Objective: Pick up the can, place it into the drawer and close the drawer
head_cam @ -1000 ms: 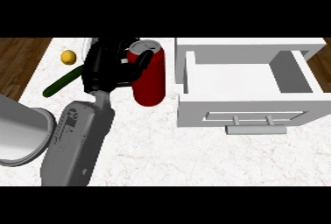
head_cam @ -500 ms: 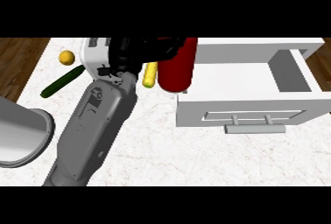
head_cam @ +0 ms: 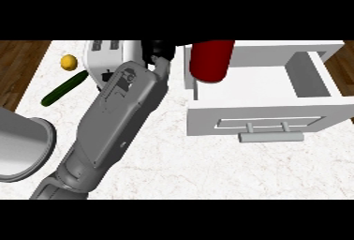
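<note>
The fingers [head_cam: 159,46] of the left hand [head_cam: 155,55] are closed on the red can [head_cam: 211,61], though the view's upper edge cuts off most of the grasp. The can hangs lengthways over the left rear corner of the open white drawer [head_cam: 256,119], crossing its left wall, its lower end above the drawer's inside. The drawer stands pulled out on the white marbled surface [head_cam: 207,173], its handle [head_cam: 271,137] toward the view's lower edge. Left of the hand are a white toaster [head_cam: 104,49], a yellow fruit [head_cam: 68,62] and a green cucumber [head_cam: 63,88]. A grey rounded shape [head_cam: 21,145] shows at the left edge; what it is cannot be told.
</note>
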Available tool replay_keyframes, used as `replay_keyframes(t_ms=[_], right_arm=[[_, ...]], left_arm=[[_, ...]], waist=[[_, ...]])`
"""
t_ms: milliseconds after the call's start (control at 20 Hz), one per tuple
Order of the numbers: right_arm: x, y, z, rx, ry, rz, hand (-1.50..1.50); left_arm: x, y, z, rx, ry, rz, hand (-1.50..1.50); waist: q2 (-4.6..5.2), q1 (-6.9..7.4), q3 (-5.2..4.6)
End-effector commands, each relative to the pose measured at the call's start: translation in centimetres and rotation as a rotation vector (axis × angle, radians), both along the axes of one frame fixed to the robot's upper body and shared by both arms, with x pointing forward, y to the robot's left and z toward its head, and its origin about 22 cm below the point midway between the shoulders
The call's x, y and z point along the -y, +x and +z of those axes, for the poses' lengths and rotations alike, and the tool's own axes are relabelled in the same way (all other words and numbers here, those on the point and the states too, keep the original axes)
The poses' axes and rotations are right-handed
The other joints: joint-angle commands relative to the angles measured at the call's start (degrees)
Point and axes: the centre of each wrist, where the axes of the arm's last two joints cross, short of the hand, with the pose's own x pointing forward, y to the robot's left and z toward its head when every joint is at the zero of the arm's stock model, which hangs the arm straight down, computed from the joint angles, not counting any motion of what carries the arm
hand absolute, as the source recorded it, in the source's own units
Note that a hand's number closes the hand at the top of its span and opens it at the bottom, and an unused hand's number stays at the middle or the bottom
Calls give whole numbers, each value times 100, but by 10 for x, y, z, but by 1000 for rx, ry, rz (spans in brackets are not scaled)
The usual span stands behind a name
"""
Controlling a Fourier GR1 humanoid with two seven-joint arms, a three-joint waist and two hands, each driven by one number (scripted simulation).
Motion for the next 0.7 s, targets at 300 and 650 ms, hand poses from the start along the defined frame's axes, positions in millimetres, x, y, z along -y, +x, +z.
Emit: replay_keyframes(t_ms=[300,650], right_arm=[[7,-1,0,-1,-17,11,-150],[0,9,6,17,-7,25,-150]], left_arm=[[36,17,20,-18,37,-2,150],[50,19,13,-53,53,-2,150]], waist=[[20,-89,2],[38,-173,4]])
